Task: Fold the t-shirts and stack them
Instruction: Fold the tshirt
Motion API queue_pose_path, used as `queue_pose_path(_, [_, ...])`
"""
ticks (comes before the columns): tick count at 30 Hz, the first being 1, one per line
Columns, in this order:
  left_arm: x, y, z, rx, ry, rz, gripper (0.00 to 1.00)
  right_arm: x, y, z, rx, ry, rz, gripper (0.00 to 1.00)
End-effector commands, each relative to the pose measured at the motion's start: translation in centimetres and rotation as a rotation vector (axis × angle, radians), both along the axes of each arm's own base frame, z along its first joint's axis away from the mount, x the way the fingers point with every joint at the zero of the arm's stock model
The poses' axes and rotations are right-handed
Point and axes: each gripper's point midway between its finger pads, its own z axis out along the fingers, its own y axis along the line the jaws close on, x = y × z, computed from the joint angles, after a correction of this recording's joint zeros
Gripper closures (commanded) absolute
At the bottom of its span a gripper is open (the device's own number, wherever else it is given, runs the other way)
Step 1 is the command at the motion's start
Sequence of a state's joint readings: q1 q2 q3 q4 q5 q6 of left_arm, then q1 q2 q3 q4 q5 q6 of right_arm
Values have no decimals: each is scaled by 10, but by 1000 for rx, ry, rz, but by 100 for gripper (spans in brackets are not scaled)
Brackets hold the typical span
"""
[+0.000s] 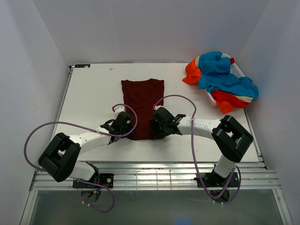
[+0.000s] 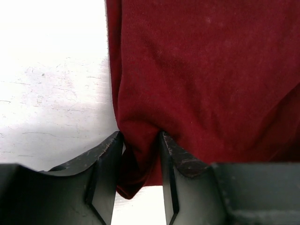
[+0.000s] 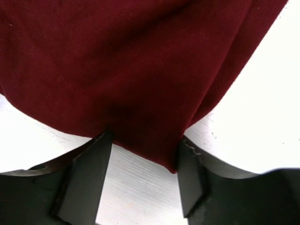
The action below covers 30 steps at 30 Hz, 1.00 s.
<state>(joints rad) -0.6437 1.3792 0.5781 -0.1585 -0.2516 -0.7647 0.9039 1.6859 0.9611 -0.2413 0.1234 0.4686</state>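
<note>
Maroon t-shirt [image 1: 142, 101] lay flat mid-table as a narrow lengthwise strip, collar end toward the far wall and hem at the near edge, where both arms met it.

Left gripper [image 2: 140, 150] sat at the hem's left corner. Its jaws were drawn in on a bunched fold of maroon cloth that filled the gap between them, with a small tail of fabric hanging below the pinch.

Right gripper [image 3: 145, 140] sat at the hem's right corner with its jaws spread. The cloth edge crossed between the fingertips, and bare table showed in the gap nearer the camera.

Table [image 1: 89, 89] was white and lightly scuffed. A loose heap of orange-red and turquoise t-shirts [image 1: 220, 79] sat in the far right corner, well apart from the maroon one. Plain white walls [image 1: 140, 28] enclosed three sides.
</note>
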Motion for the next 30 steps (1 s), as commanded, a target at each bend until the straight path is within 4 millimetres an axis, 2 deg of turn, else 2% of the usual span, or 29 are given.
queue_pose_path(1, [-37,24,-37,106,179,2,53,-13,4,-11,3,55,8,41])
queue_pose_path(4, [-47,32,-42,132,225,24,56,-16,4,-13,-1,62,14,56])
queue_pose_path(6, [-54,38,-43,152,254,43,61,-16,4,-15,-4,64,16,65])
queue_pose_path(7, [-55,40,-43,156,260,48,65,-16,4,-16,-7,65,14,78])
queue_pose_path(8, [-60,43,-44,167,275,53,79,-17,5,-16,-9,65,17,84])
queue_pose_path(10, [-64,44,-43,162,289,60,97,-17,4,-17,-21,70,16,92])
queue_pose_path(11, [-69,45,-44,165,305,58,100,-17,5,-15,-23,68,21,92])
queue_pose_path(15, [-82,48,-41,161,341,40,100,-28,7,-9,-44,68,50,92])
queue_pose_path(19, [-94,49,-26,156,348,22,100,-52,-2,3,-79,77,59,92])
queue_pose_path(21, [-100,40,-19,112,362,2,100,-67,-5,6,-89,92,64,92])
queue_pose_path(22, [-102,35,-14,92,378,0,100,-71,-4,15,-78,87,66,92])
queue_pose_path(23, [-108,37,-11,98,404,12,100,-80,-9,17,-104,98,75,92])
queue_pose_path(26, [-104,33,11,66,372,18,100,-85,-11,39,-107,76,73,92])
queue_pose_path(29, [-93,31,41,43,306,35,100,-78,-9,62,-97,30,59,92])
queue_pose_path(30, [-81,23,63,13,259,40,100,-72,-3,77,-81,6,55,92])
